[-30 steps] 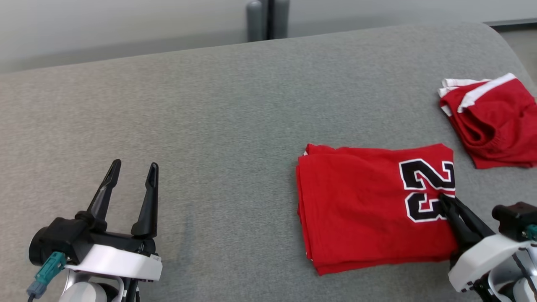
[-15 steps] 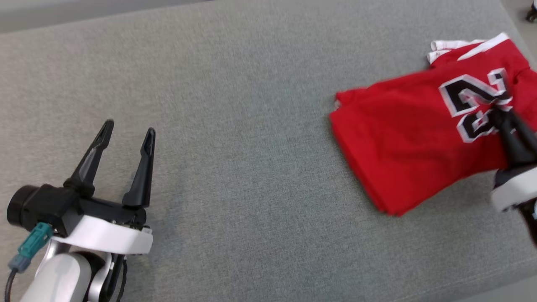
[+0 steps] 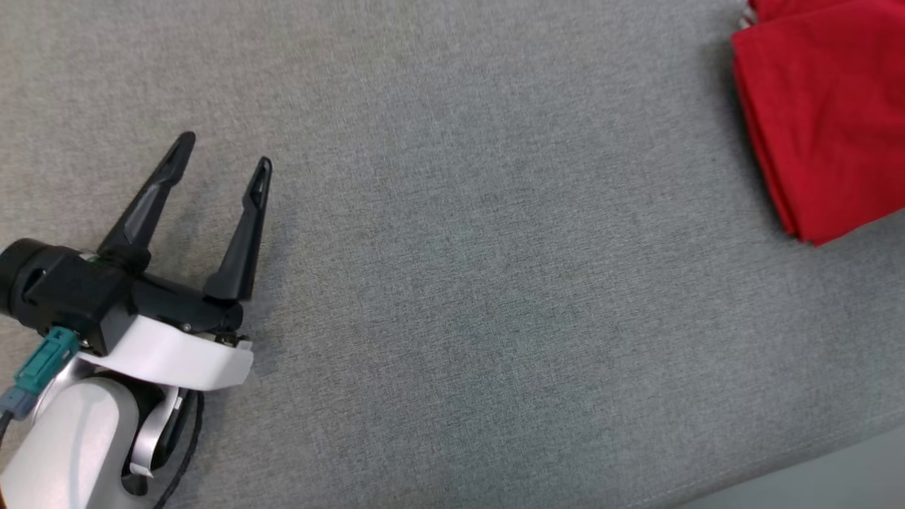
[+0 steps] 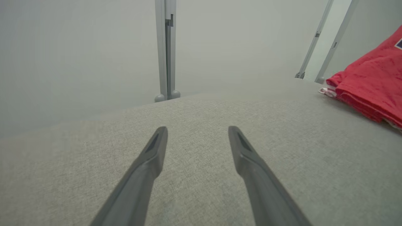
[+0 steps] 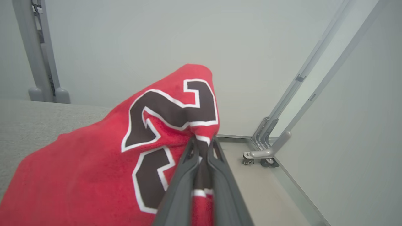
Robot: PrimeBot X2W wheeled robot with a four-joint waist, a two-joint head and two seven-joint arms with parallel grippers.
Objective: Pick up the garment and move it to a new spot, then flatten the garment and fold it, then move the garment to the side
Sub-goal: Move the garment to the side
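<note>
The garment (image 3: 827, 106) is a folded red jersey at the top right of the head view, on the grey cushioned surface (image 3: 459, 247). In the right wrist view my right gripper (image 5: 203, 141) is shut on the garment (image 5: 94, 163) by its black and white number, and the pinched corner is raised off the surface. My left gripper (image 3: 224, 150) is open and empty at the lower left, far from the cloth. In the left wrist view the left gripper (image 4: 198, 130) points along the bare surface, with the garment (image 4: 370, 84) at the right edge.
A strip of white trim (image 3: 744, 15) peeks out at the garment's far corner. The surface's front edge (image 3: 813, 463) runs across the lower right, with floor beyond. Grey posts (image 4: 166, 50) stand behind the surface, and a wheeled frame foot (image 5: 263, 154) is on the floor to the right.
The head camera has tilted down and shifted. My right gripper has pulled the garment rightward, toward the other red garment, and has left the head view. My left gripper stays open but has moved down and sideways.
</note>
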